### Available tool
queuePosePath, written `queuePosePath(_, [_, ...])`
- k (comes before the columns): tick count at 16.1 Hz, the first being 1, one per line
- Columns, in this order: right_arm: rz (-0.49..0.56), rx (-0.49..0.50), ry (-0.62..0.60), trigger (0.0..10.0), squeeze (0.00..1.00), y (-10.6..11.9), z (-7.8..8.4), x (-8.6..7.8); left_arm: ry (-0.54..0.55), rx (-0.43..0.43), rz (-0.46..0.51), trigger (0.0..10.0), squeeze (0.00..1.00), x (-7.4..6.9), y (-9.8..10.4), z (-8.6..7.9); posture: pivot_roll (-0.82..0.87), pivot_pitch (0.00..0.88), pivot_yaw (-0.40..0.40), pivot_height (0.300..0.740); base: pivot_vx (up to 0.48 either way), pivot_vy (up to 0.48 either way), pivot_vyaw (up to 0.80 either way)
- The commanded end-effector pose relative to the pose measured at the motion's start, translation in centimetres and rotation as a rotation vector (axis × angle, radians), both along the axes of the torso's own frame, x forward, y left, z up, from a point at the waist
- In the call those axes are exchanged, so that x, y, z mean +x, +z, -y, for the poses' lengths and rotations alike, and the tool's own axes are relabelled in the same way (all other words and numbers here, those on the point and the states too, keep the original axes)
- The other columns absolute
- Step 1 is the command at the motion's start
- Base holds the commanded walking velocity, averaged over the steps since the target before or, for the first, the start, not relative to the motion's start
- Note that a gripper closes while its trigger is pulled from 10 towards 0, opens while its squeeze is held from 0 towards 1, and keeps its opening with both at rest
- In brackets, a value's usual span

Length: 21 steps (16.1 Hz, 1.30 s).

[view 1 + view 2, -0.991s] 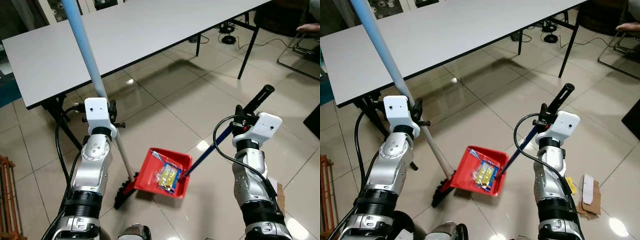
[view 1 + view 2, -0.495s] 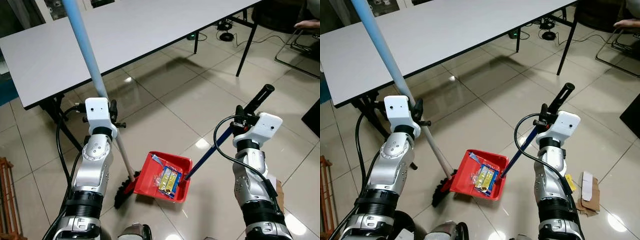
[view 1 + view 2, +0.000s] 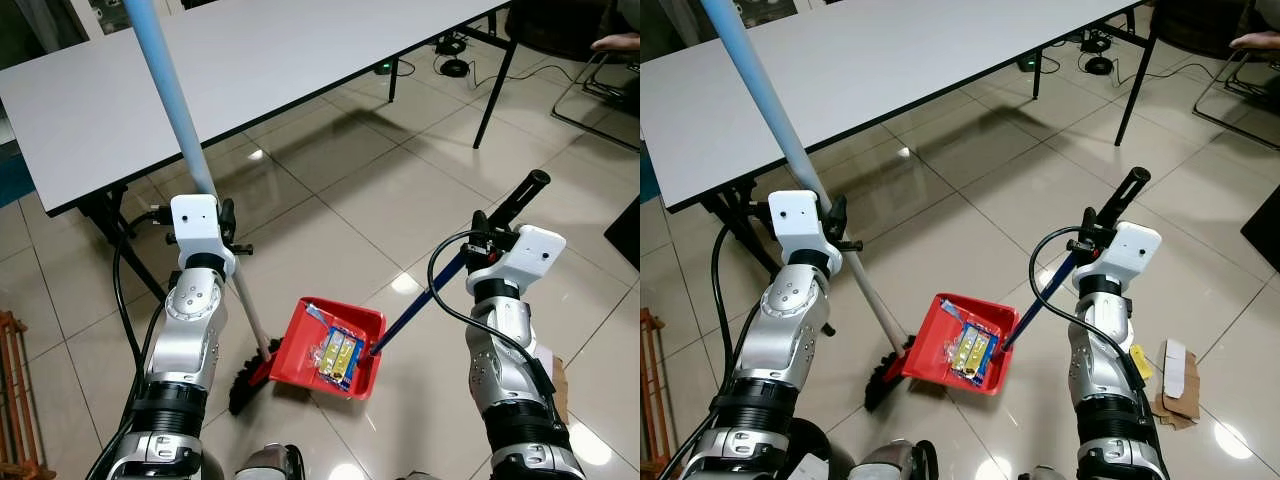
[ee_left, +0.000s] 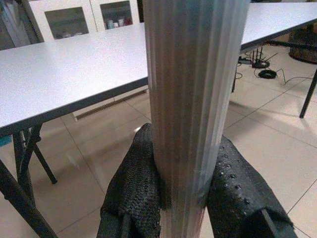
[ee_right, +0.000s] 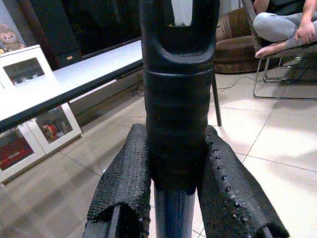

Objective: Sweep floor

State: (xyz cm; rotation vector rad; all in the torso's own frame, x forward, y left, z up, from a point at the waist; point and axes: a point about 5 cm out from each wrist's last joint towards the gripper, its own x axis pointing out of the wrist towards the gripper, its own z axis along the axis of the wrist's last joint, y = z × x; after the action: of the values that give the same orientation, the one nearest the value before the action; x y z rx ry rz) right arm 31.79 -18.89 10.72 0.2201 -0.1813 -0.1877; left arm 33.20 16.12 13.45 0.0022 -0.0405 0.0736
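**A:** Left eye view first: what has changed in the last second?

**B:** Very little. The red dustpan (image 3: 330, 347) has nudged slightly on the floor (image 3: 380, 190), the yellow wrappers (image 3: 338, 355) stay inside it, and both arms hold as before. I'd judge some litter is gathered but the sweep not yet done.

**A:** And the broom?

**B:** The broom (image 3: 180, 130) runs down through the left jaws (image 3: 222, 232), its bristles on the tiles below them, touching the dustpan's near edge. The desk (image 3: 250, 60) stands beyond.

**A:** Right eye view?

**B:** The right jaws (image 3: 1092, 232) sit high on the dustpan handle (image 3: 1040, 300), with the pan well below them. Scraps of cardboard (image 3: 1175, 390) lie unswept, off to the outer side of that arm.

**A:** Left wrist view?

**B:** Both fingers (image 4: 136, 193) clenched on the broom's ribbed pole.

**A:** Right wrist view?

**B:** Fingers (image 5: 126, 188) grasping the black grip of the handle; a seated person (image 5: 287, 25) is far beyond.
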Motion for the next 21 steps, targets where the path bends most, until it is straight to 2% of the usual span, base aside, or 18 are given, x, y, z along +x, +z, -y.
queuePosePath(1, [0.04, 0.015, 0.004, 10.0, 0.0, 0.88, -0.35, 0.27, 0.001, -0.013, 0.043, 10.0, 0.0, 0.18, 1.18, -0.11, -0.03, 0.102, 0.078, 0.74, 0.0, 0.0, 0.0])
queuePosePath(9, [0.025, 0.009, -0.001, 10.0, 0.0, 0.68, -0.33, 0.24, -0.004, -0.013, 0.046, 10.0, 0.0, 0.14, 1.24, 0.03, -0.03, 0.103, 0.079, 0.74, 0.0, 0.0, 0.0])
queuePosePath(21, [0.021, 0.009, 0.0, 10.0, 0.0, 0.72, -0.34, 0.34, -0.013, -0.007, 0.052, 10.0, 0.0, 0.11, 1.33, 0.16, -0.03, 0.103, 0.076, 0.74, -0.226, 0.0, 0.0])
